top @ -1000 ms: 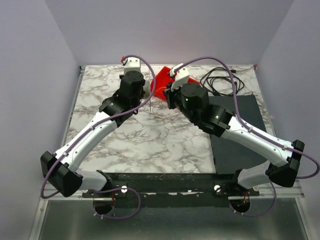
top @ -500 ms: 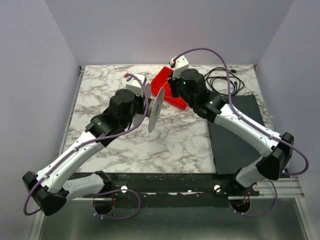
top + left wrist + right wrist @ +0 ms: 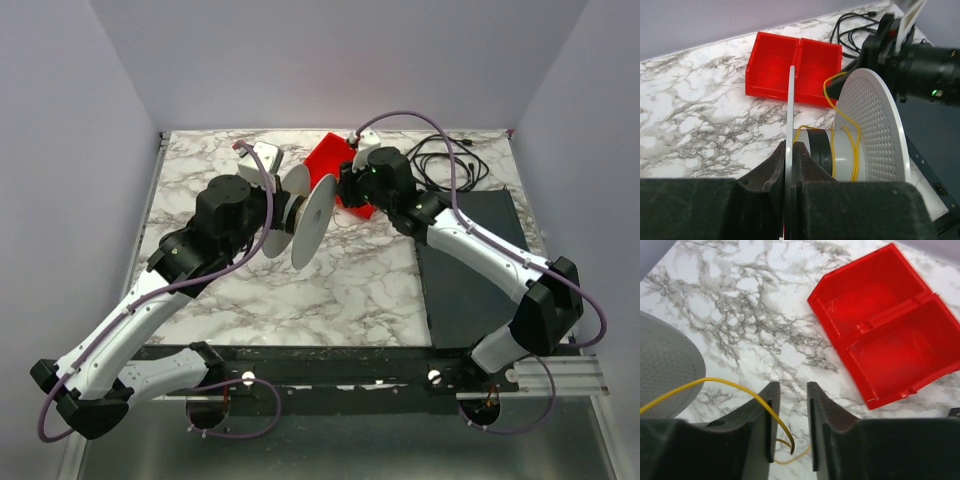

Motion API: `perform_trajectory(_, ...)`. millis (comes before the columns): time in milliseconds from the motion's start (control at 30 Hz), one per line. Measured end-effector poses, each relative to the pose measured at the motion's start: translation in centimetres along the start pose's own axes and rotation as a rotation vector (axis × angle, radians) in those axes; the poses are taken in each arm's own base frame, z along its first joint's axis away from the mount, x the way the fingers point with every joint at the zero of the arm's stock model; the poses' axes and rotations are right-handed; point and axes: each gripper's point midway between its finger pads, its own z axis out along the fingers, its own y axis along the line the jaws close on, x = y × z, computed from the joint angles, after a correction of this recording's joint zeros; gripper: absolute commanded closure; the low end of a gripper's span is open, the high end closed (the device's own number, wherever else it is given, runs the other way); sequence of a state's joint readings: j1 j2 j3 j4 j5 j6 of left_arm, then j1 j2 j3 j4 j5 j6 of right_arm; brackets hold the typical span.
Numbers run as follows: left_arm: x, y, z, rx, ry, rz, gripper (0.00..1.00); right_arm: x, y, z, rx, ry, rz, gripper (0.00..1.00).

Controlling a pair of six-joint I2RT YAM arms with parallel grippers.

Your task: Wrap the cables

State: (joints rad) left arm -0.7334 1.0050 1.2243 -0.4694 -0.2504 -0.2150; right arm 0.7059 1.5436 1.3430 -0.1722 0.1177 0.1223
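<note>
With the left gripper (image 3: 790, 148) clamped on 1 flange of the spool (image 3: 871, 125) to present its hub sideways for winding, the cables (image 3: 832, 152) loop loosely around that hub while the right gripper (image 3: 791, 396), fingers apart, straddles their free end, apparently to guide it.

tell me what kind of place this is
Probably a robot lab test cell: a marble-patterned tabletop boxed in by plain pale walls, two white-and-black robot arms bolted at its edge, and practice props, a red plastic two-compartment bin and a white perforated plastic spool carrying thin yellow wire.
</note>
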Motion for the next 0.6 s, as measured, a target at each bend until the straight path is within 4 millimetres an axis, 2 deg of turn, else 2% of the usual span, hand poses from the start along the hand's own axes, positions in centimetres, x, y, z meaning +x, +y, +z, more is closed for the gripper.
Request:
perform_trajectory(100,-1.7,-0.2,-0.6,0.006,-0.029,-0.019,1.00,1.6,0.4,0.3,-0.035,0.023,0.021,0.52)
perform_trajectory(233,-3.4,-0.3,-1.2,0.007,-0.055,-0.036,1.00,3.0,1.1,0.7,-0.083,0.035,0.057,0.50)
perform_trajectory(600,-4.8,0.5,-0.6,-0.078,-0.044,-0.097,1.00,5.5,3.3,1.3,-0.204,0.023,0.159,0.43)
